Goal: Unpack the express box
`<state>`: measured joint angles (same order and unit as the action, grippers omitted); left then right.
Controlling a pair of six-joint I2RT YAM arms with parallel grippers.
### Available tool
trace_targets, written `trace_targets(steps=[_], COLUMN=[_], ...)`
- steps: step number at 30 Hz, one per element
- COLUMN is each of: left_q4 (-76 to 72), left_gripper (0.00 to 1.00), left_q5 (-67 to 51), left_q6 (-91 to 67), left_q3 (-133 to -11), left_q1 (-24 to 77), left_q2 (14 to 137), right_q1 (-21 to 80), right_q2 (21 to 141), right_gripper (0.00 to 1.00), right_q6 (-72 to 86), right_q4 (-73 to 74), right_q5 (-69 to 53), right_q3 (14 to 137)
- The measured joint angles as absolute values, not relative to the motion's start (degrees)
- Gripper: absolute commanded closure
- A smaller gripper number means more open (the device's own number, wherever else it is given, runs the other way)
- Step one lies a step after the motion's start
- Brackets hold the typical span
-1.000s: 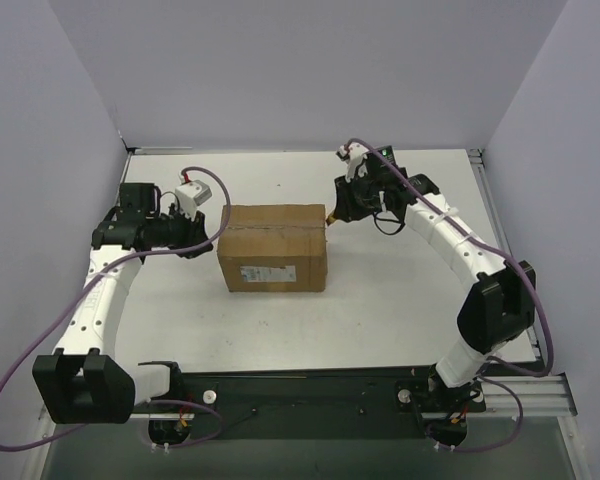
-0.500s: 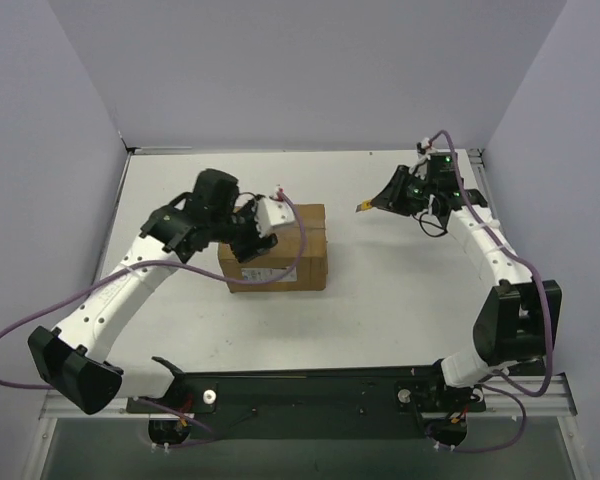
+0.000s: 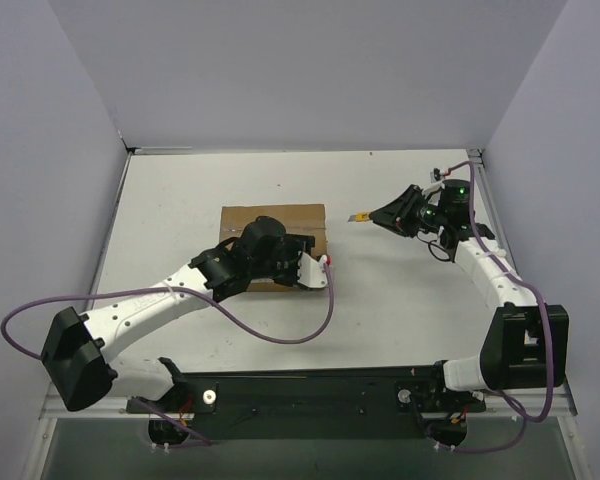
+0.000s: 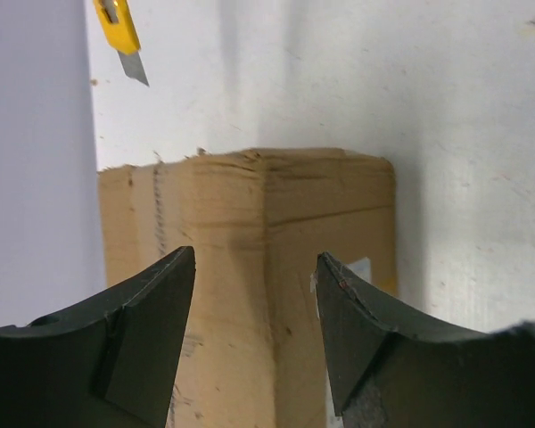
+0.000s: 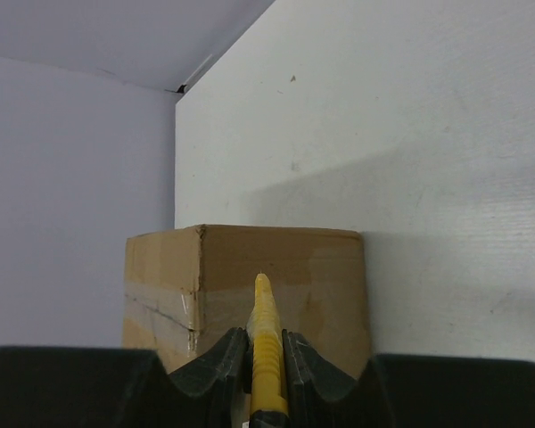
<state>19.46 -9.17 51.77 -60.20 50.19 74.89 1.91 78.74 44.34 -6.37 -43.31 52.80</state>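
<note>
The express box [image 3: 272,216] is a brown cardboard carton in the middle of the table, its flaps down. My left arm lies across its near part. The left gripper [image 3: 294,264] stands open over the box's near right corner, and in the left wrist view that corner [image 4: 266,223] shows between the spread fingers [image 4: 160,303] with nothing held. My right gripper [image 3: 382,215] hovers off the box's right side, shut on a yellow utility knife [image 3: 362,216]. The knife [image 5: 266,334] points at the box [image 5: 276,259], clear of it. Its blade [image 4: 129,53] shows beyond the box.
Lavender walls close in the table on the left, back and right. A purple cable [image 3: 280,335] on my left arm loops above the table in front of the box. The black base rail [image 3: 320,385] runs along the near edge.
My left arm swung from the box's left side over its top to the near right corner, and its jaws opened. My right arm drew back to the right with the knife.
</note>
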Motion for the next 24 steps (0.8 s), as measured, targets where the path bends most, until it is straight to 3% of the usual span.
trace_targets(steps=[8, 24], left_q4=[8.3, 5.3], left_gripper=[0.36, 0.36], left_q5=[-4.2, -1.2], left_q6=[52.9, 50.0], left_q3=[-58.3, -57.6], left_q1=[51.2, 52.3], left_q2=[79.5, 80.0], right_q1=[1.9, 3.9], right_q2=[82.1, 88.6], right_gripper=[1.0, 1.0], right_q6=[48.5, 58.7], right_q4=[-14.8, -25.5], right_q5=[-46.2, -47.2], right_q3=[52.6, 53.5])
